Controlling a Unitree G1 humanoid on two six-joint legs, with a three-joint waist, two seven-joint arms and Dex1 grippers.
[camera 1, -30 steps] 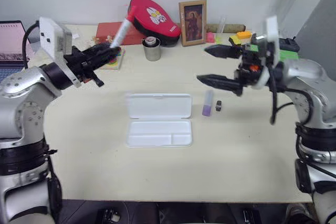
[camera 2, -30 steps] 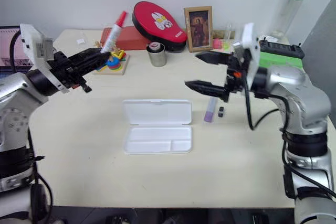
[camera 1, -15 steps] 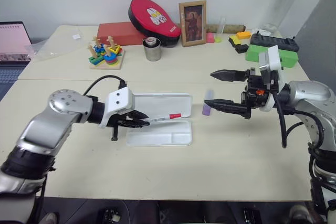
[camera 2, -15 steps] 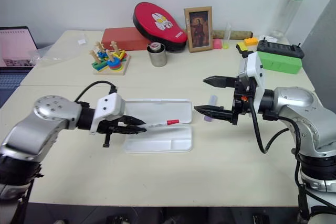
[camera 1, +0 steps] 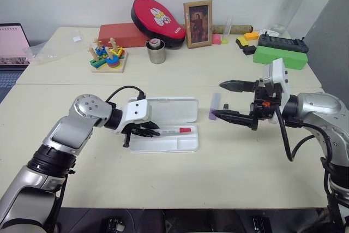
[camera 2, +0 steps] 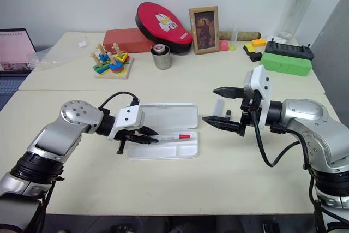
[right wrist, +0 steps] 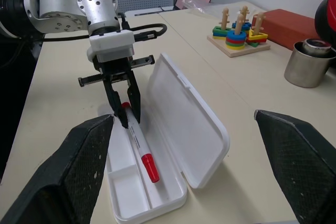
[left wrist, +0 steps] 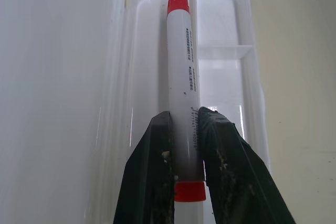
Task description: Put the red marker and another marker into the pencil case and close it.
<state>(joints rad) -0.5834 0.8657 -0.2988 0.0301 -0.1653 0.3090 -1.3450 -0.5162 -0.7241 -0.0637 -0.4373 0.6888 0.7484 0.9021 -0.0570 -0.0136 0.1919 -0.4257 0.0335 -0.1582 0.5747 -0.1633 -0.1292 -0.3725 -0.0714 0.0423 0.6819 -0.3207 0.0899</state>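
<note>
Two claws are over the worktop (camera 1: 180, 184). My left claw (camera 1: 154, 132) pinches the red marker (camera 1: 175, 131) near its tail end, holding it lengthwise just above the tray of the open pencil case (camera 1: 163, 144), red cap pointing toward my right arm. My right claw (camera 1: 228, 101) hangs with fingers spread wide, empty, beside the purple marker (camera 1: 214, 106), which lies on the worktop just right of the case's lid.
</note>
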